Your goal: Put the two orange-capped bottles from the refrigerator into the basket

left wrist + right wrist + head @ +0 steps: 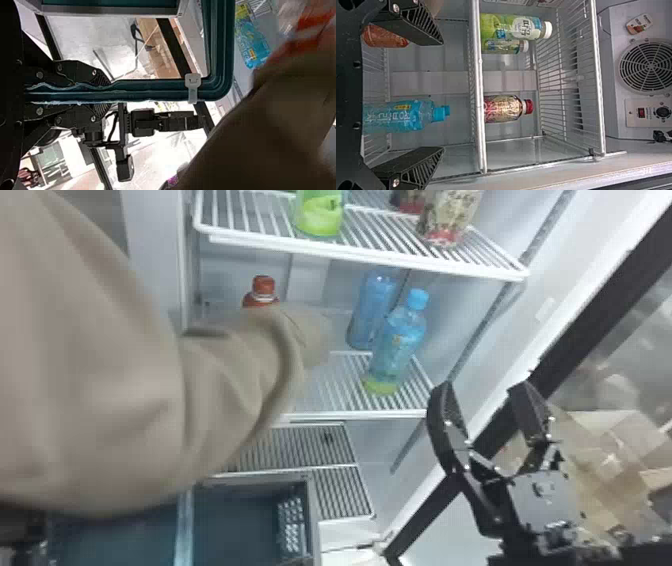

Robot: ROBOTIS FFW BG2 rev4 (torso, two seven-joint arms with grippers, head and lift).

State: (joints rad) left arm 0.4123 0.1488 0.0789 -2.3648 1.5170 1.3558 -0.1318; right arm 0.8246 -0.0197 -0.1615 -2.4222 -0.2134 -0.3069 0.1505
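1. Presumably to keep the basket (292,515) steady beneath the shelves, I have my left gripper (105,93) closed on a teal handle (158,91), which I take to be the basket's; one finger lies along each side of it.
2. My right gripper (481,386) is spread wide and empty, at the door side of the refrigerator. The wide gap would suit a bottle's body, and I judge it is on hand for picking, while my left does the carrying.
3. One orange-capped bottle (261,292) stands upright on the middle shelf (350,415), towards my left, its lower part hidden behind a beige sleeve (225,375). I cannot make out the second for certain.
4. That sleeve reaches across the shelf. Whether the person is arranging bottles or helping me, I cannot tell, so waiting until the arm is out of the way seems wise.
5. Blue-capped bottles (395,347) stand on the same shelf, nearer my open fingers. They are not wanted, so my next move should pass them without a knock and close around an orange-capped one.
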